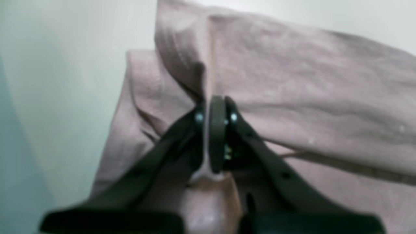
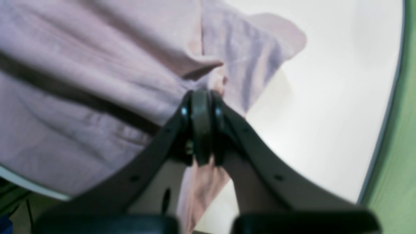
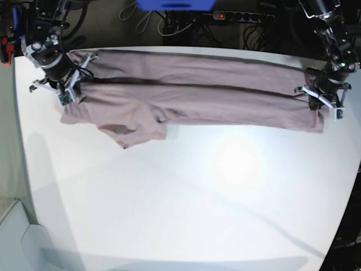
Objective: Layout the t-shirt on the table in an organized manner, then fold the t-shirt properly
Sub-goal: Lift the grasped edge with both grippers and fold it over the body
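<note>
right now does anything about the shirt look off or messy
Yes. The t-shirt is stretched in a long band between the right gripper and the left gripper, both shut on it, but one sleeve hangs out toward the table's middle, rumpled and breaking the straight edge.

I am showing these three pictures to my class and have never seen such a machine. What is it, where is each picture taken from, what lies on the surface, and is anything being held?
It is a robot with two arms, each ending in a two-fingered gripper. The wide base picture looks down on a white table. Across its far side lies a dusty mauve t-shirt, stretched into a long band, with one sleeve hanging toward the camera. The other two pictures come from cameras on the wrists, looking along the black fingers. The left gripper, on the right of the wide picture, is shut on the cloth. The right gripper, on the left there, is shut on the other end. Both close-ups are blurry, so finer detail cannot be told.
</note>
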`<state>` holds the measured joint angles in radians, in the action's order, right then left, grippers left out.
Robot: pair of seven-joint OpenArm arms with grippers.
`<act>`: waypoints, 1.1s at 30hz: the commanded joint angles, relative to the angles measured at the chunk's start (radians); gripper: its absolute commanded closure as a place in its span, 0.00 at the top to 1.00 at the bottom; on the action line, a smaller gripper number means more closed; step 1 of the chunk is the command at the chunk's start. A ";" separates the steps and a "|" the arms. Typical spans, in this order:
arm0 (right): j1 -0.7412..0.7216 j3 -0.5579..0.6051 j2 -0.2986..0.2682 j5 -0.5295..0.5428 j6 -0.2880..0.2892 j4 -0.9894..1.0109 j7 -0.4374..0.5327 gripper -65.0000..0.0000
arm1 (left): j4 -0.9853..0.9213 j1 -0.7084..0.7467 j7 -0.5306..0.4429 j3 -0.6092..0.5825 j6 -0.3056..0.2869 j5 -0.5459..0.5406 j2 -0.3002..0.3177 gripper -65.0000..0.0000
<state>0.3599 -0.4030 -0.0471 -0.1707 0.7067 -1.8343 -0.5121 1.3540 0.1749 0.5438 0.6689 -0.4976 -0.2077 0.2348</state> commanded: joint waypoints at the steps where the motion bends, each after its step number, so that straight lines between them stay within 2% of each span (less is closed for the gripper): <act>1: -0.005 -0.007 -0.009 0.007 -0.009 -0.014 0.016 0.00 | 0.038 -0.002 -0.023 0.030 0.007 -0.006 0.021 0.00; 3: -0.008 -0.007 -0.009 0.007 -0.009 -0.014 0.016 0.00 | 0.066 -0.002 -0.020 0.061 0.007 -0.006 0.005 0.00; 8: -0.008 -0.007 -0.004 0.007 -0.009 -0.014 0.016 0.00 | 0.150 -0.007 0.091 0.104 0.006 -0.006 -0.005 0.00; 13: -0.008 -0.004 -0.004 0.007 -0.009 -0.011 0.016 0.00 | 0.150 -0.005 0.106 0.099 0.006 -0.006 -0.007 0.00; 27: -0.023 -0.003 -0.009 0.001 -0.009 0.048 0.007 0.00 | -0.130 -0.011 0.111 0.099 0.006 0.003 -0.018 0.01; 31: -0.026 -0.004 -0.007 -0.074 -0.009 0.048 0.007 0.14 | -0.132 -0.004 0.117 0.099 0.006 -0.005 -0.018 0.01; 33: -0.037 -0.004 -0.006 -0.106 -0.009 0.044 0.007 0.22 | -0.132 -0.005 0.143 0.099 0.006 -0.005 -0.018 0.06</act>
<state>0.3302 -0.4042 -0.0448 -0.2863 0.7063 -1.7714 -0.5213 1.2419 0.1513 0.5640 0.7708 -0.5133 -0.2829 0.2188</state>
